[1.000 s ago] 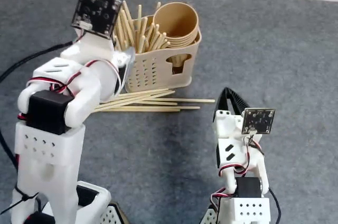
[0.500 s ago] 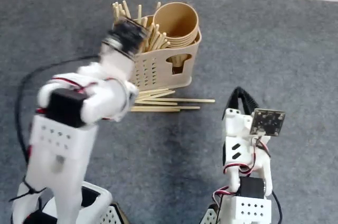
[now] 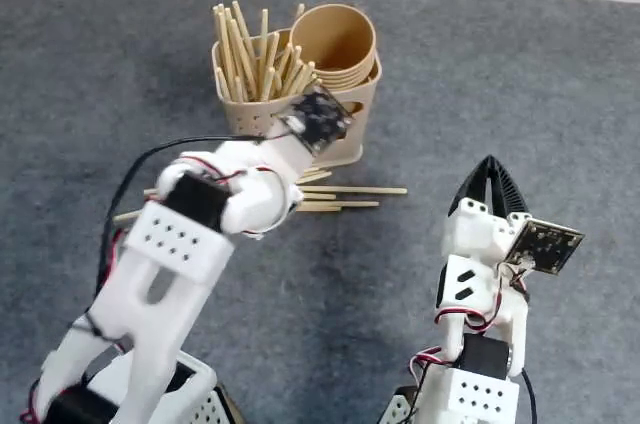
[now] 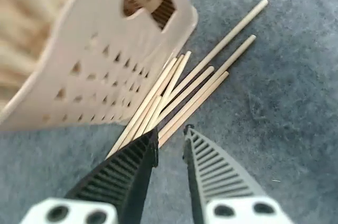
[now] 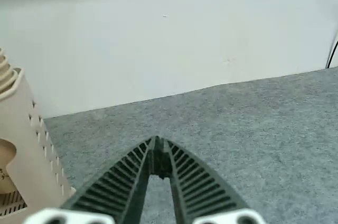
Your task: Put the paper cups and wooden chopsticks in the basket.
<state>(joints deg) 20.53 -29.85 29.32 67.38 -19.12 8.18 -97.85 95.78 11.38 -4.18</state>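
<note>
A beige slotted basket (image 3: 300, 109) stands at the back of the grey carpet. It holds a stack of paper cups (image 3: 335, 39) and many wooden chopsticks (image 3: 250, 44). Several loose chopsticks (image 3: 355, 196) lie on the carpet just in front of it. My left arm (image 3: 235, 194) stretches over them. In the left wrist view, my left gripper (image 4: 170, 131) hangs open by a narrow gap, empty, its tips just above the near ends of the chopsticks (image 4: 203, 84), beside the basket wall (image 4: 105, 60). My right gripper (image 3: 490, 179) is shut and empty, off to the right of the basket.
Bare grey carpet spreads around the basket and to the right (image 3: 540, 84). A white wall (image 5: 169, 34) rises behind the carpet's far edge. The basket's corner (image 5: 26, 145) shows at the side of the right wrist view.
My left arm has swung from the basket's left side across to its front, over the loose chopsticks. My right arm has shifted a little to the right, still shut.
</note>
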